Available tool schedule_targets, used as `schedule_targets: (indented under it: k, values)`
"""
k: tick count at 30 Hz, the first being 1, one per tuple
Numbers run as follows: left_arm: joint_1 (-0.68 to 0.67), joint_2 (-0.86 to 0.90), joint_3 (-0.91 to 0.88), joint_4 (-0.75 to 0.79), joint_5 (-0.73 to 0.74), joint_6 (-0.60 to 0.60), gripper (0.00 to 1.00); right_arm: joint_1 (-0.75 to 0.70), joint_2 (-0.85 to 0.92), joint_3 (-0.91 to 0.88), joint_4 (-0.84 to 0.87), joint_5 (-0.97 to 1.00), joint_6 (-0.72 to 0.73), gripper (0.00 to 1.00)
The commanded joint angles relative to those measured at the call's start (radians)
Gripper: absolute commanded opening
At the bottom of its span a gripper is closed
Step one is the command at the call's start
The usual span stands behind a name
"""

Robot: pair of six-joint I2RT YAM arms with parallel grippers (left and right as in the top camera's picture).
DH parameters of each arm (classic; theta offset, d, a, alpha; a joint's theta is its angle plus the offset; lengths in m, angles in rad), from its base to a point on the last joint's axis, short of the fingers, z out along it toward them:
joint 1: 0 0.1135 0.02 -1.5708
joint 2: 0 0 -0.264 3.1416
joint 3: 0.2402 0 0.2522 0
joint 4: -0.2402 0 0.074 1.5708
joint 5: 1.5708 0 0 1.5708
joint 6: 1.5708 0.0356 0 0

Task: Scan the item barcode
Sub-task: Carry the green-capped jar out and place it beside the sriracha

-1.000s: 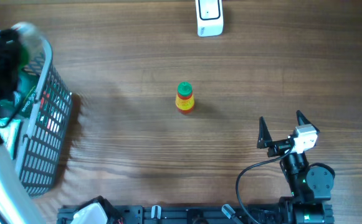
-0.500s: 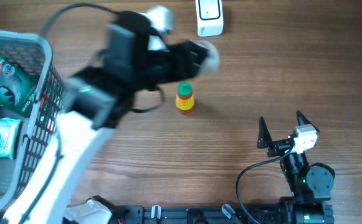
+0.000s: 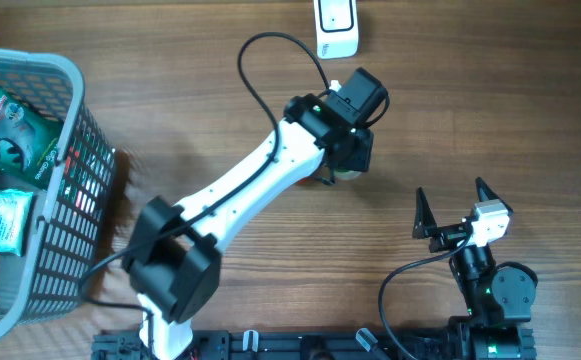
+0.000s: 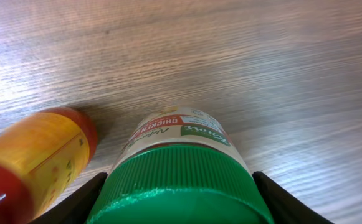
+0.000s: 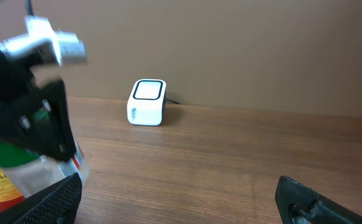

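as left tool (image 4: 179, 180) grips — jar (image 4: 178, 132) between

The seasoning jar (image 4: 179, 165) sits clamped between the fingers of the left gripper (image 4: 181, 200). Its ribbed green lid is nearest the wrist and its body points away from it. The pale label reads "Knorr" and "CHICKEN" (the rest curves out of sight). The scanner (image 3: 336, 28), a small white box with a dark-rimmed pale window on top, stands well apart from that gripper, beyond it.
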Motion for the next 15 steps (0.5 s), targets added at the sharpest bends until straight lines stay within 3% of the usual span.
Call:
schedule_targets:
  k: [1,10,15]
  values:
    - [-0.026,0.082,0.016,0.001,-0.018,0.019,0.5,0.006,0.0,-0.001,0.003,0.017,-0.012,1.0]
    - [-0.094,0.186,0.016,0.023,-0.063,0.019,0.52,0.006,0.0,-0.001,0.003,0.017,-0.012,1.0]
    - [-0.105,0.175,0.022,0.018,-0.117,0.02,0.59,0.006,0.0,-0.001,0.003,0.017,-0.012,1.0]
